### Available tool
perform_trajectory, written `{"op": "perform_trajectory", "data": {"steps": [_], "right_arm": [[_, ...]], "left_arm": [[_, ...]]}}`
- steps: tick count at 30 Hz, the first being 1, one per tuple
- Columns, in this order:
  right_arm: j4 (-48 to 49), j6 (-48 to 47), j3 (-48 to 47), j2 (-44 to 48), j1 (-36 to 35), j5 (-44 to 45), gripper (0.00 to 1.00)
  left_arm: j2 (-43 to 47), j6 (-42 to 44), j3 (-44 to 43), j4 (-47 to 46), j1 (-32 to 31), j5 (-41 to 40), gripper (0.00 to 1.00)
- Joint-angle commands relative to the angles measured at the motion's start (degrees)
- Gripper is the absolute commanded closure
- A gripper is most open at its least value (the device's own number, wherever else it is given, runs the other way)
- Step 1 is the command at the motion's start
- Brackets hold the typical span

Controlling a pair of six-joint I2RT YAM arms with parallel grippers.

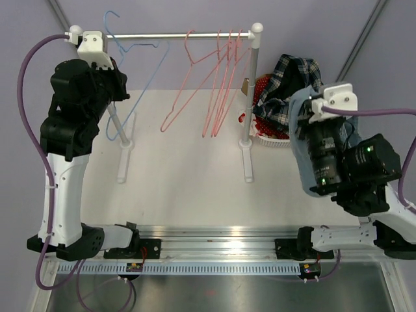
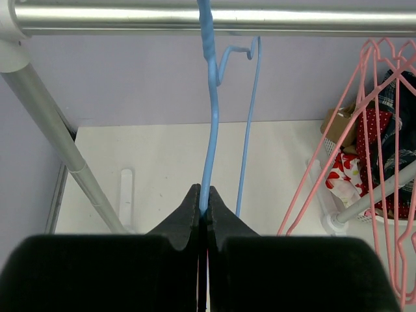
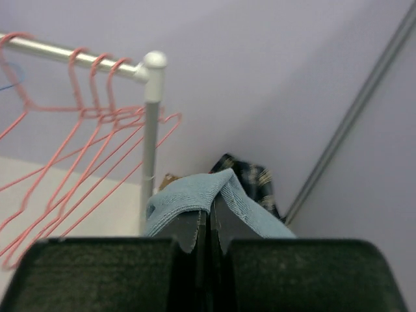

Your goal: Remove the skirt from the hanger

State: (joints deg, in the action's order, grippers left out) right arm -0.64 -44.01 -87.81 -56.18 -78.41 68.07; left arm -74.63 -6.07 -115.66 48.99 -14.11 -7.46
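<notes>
Left pincer (image 2: 203, 195): jaws fully closed on the wire of the blue hanger (image 2: 209, 130). We see no gap between the fingers apart from the wire itself. The hanger is held up with its hook above the rail (image 2: 273, 19) of the rack, near its left end, and it is bare.

Right pincer (image 3: 209, 207): also clamped tight, holding a fold of the skirt (image 3: 188, 198). The skirt is light blue denim. In the right wrist view the cloth rides up over both fingertips. From the top view it drapes around the right wrist and hangs down over the right side of the worktop (image 1: 188, 175). It is well apart from the blue hanger and not touching the rack, so it is off the hanger.

Rack: it stands across the far half of the worktop, one post at each end. The right post (image 1: 249, 91) is between the skirt and the hangers.

Pink hangers (image 1: 214, 84): several of them, bunched on the right half of the rail, all empty and tilted at different angles.

Basket (image 1: 276, 139): white, at the far right edge of the worktop, just beside the right post's foot. It holds a dark plaid garment (image 1: 296, 75) piled on top and a red dotted one (image 2: 364, 130) below. The skirt hangs near the basket. We cannot tell whether it touches the basket.
</notes>
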Motion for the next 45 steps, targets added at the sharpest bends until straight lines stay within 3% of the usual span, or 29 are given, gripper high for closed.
{"op": "perform_trajectory", "data": {"steps": [1,2,4,5,9,13,18,19,20,21,22,23,27,30,35,37,41,43,45], "right_arm": [[4.7,-12.6,-8.1,-4.7,9.4,-12.0,1.00],[4.6,-12.3,-9.4,-6.6,17.9,-17.2,1.00],[2.2,-9.8,-14.5,-9.2,27.8,-22.6,1.00],[1.0,-6.6,-16.5,-13.5,38.4,-28.1,1.00],[0.0,-6.0,-27.2,-28.4,55.6,-32.1,1.00],[2.8,4.0,-36.7,-38.7,64.5,-36.2,1.00],[-5.1,19.8,-42.5,-50.7,66.7,-45.1,1.00],[-7.7,22.4,-44.1,-52.1,66.8,-45.7,0.96],[-12.0,27.9,-46.2,-55.6,66.9,-45.7,0.82],[-21.9,30.9,-50.7,-57.4,67.1,-46.4,0.13],[-25.2,33.4,-50.8,-58.9,67.2,-47.1,0.01],[-26.8,37.4,-48.9,-57.9,67.2,-48.0,0.01],[-10.8,43.7,-15.1,-42.7,67.2,-53.4,0.00],[-6.7,48.8,-2.4,-32.6,67.2,-58.6,0.01],[-8.7,51.2,7.5,-19.6,67.0,-62.1,0.01],[-9.8,51.0,10.9,-13.9,67.0,-61.3,0.01],[-14.6,50.9,13.5,-6.2,67.1,-61.3,0.01],[-16.3,51.0,14.4,-2.7,67.1,-62.1,0.00],[-18.4,51.1,15.1,-0.7,67.1,-62.2,0.01]], "left_arm": [[1.3,-0.5,0.6,-5.4,0.1,1.1,1.00],[1.7,-0.5,0.9,-5.6,0.1,1.2,1.00],[2.0,-0.8,1.7,-6.0,0.1,1.9,1.00],[2.2,-1.0,2.5,-6.5,0.1,2.5,1.00],[2.6,-1.5,4.0,-7.2,0.1,3.7,1.00],[2.9,-1.5,5.2,-7.8,0.1,4.4,1.00],[2.1,-0.7,5.2,-8.4,0.1,4.0,1.00],[1.8,-0.6,5.0,-8.5,0.1,3.9,1.00],[1.1,-0.6,4.8,-8.6,0.1,3.8,1.00],[0.6,-0.6,4.5,-8.7,0.0,3.9,1.00],[0.2,-0.6,3.7,-8.7,0.1,4.3,1.00],[-0.9,-0.7,3.2,-8.5,0.1,4.5,1.00],[-3.6,-0.5,1.8,-7.9,0.0,4.2,1.00],[-7.2,-0.4,1.4,-8.2,0.0,3.6,1.00],[-8.3,-2.0,1.8,-7.2,-1.1,3.2,0.99],[-5.6,-2.8,4.6,-8.5,-1.4,3.0,0.91],[-1.0,-4.2,11.5,-9.6,-1.7,2.7,0.58],[0.4,-4.7,13.4,-8.7,-1.8,2.3,0.54],[2.7,-5.1,14.1,-7.8,-1.9,2.2,0.40]]}}
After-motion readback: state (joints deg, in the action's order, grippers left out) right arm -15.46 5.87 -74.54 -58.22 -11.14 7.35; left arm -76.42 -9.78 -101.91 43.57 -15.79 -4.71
